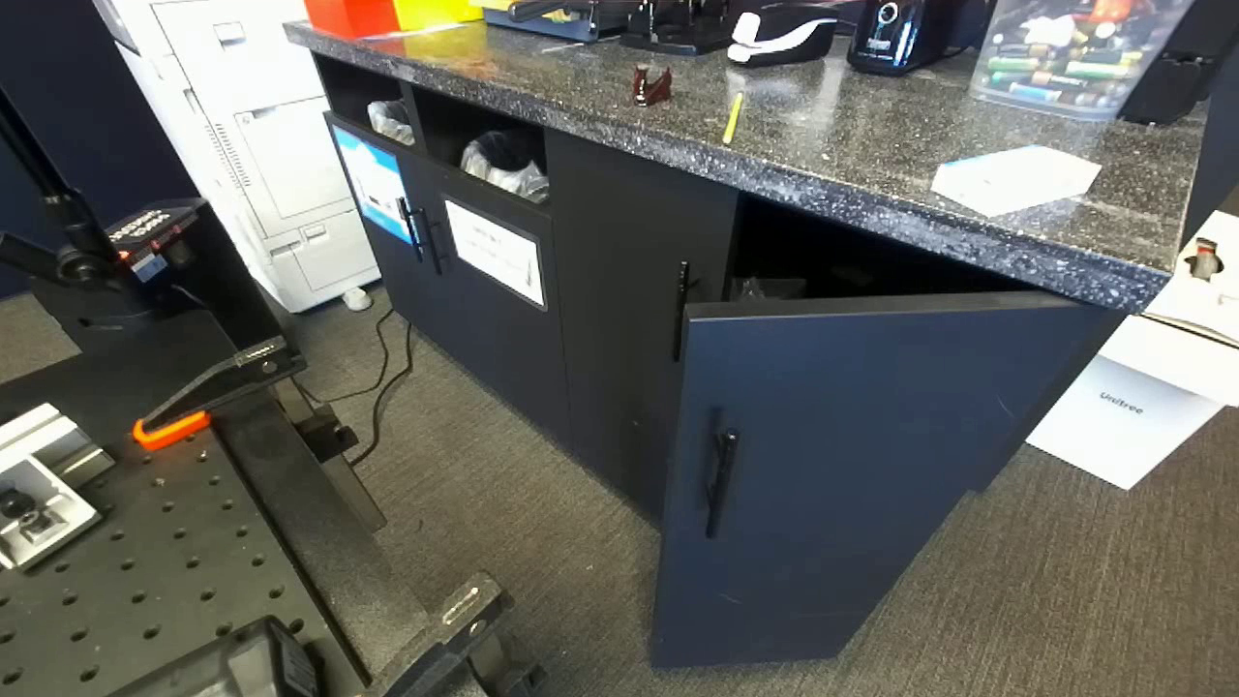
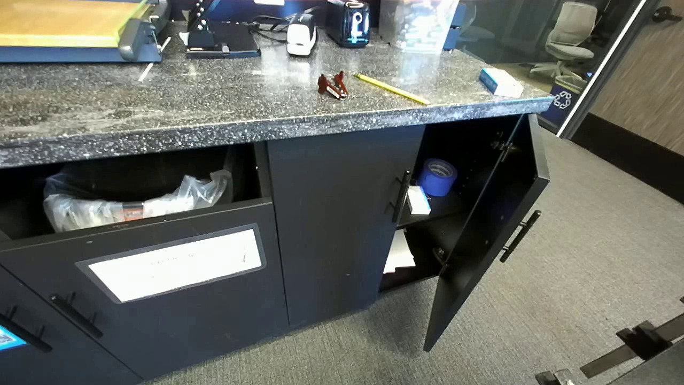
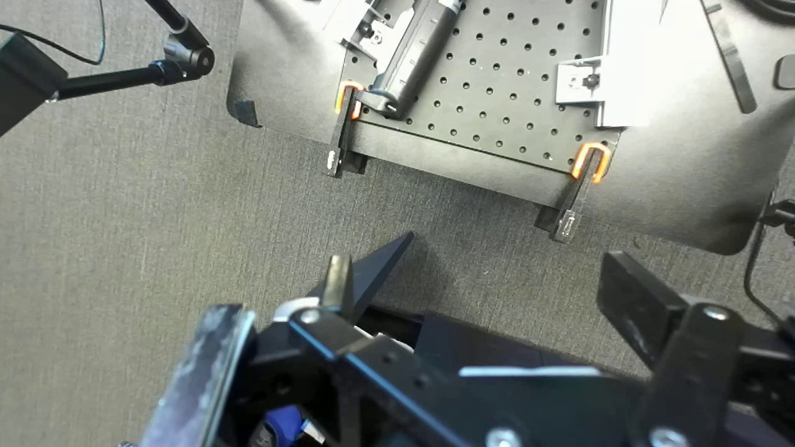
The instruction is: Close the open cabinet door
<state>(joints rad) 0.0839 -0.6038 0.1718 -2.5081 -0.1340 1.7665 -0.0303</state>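
Observation:
The cabinet door (image 1: 842, 465) is a large dark navy panel swung well open, with a short vertical black bar handle (image 1: 721, 484) near its free edge. In an exterior view, its inner side (image 2: 481, 235) shows, hinged at the right of the opening. In the wrist view, part of the door (image 3: 379, 267) shows below, partly hidden by the left finger. My gripper (image 3: 481, 279) is open and empty, fingers wide apart, above the cabinet front. It shows in neither exterior view. I see no contact with the door.
A closed dark door (image 2: 342, 224) is beside the opening. Blue tape (image 2: 437, 176) and a small white box (image 2: 418, 200) are inside. A granite counter (image 1: 823, 184) overhangs the cabinet. A white box (image 1: 1128, 416) stands right of it. A perforated table (image 3: 497, 81) with orange-tipped clamps faces it.

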